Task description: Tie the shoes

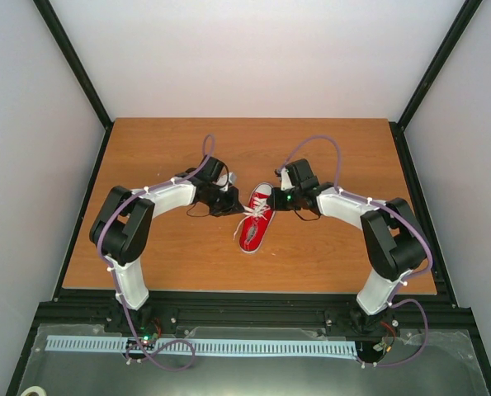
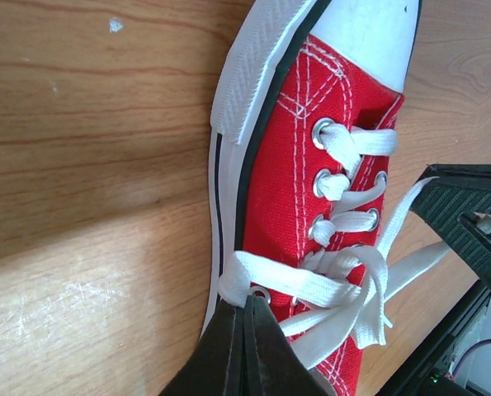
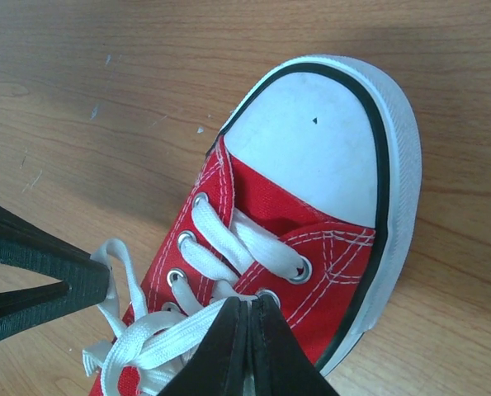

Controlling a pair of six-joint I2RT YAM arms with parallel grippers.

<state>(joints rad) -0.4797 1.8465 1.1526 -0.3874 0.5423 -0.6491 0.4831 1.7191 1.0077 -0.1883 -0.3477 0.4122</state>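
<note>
A small red sneaker (image 1: 255, 229) with a white toe cap and white laces (image 1: 249, 213) lies mid-table, toe pointing away from the arm bases. My left gripper (image 1: 235, 203) is at its left side and my right gripper (image 1: 272, 200) at its right side. In the left wrist view the gripper (image 2: 247, 301) is shut on a loop of white lace (image 2: 311, 285) at the sneaker's (image 2: 286, 198) edge. In the right wrist view the gripper (image 3: 249, 301) is shut on a lace strand (image 3: 171, 338) over the eyelets of the sneaker (image 3: 328, 148).
The wooden table (image 1: 187, 247) is bordered by a black frame and white walls. The right gripper's open-looking black finger shapes show at the right edge of the left wrist view (image 2: 468, 223); the left gripper shows at the left of the right wrist view (image 3: 39, 280).
</note>
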